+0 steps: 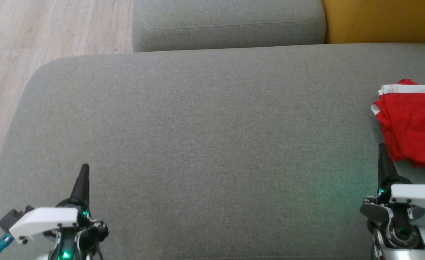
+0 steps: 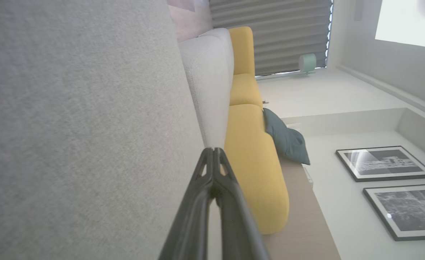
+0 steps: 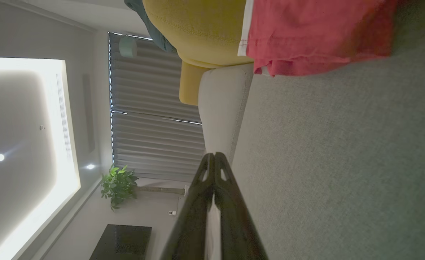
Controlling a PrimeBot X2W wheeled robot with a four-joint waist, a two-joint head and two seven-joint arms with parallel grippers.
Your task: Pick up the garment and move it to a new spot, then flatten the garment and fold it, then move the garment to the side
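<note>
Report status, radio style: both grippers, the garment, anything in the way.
Left gripper shut, empty, over grey fabric sofa seat. Right gripper shut, empty. Red cloth garment with white trim lies at seat's right, by right gripper. Nothing between them.

Red cloth garment, matt grey woven sofa, pale wood floor

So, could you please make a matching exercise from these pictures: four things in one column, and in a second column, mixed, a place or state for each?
Things:
1 garment
2 left gripper
3 right gripper
4 yellow sofa

Places or states:
A shut, tip close to the garment
B behind the seat, top right of the head view
C red, lying on the seat's right side
D shut, lower left, over bare seat

Pairs: 1-C, 2-D, 3-A, 4-B
</note>
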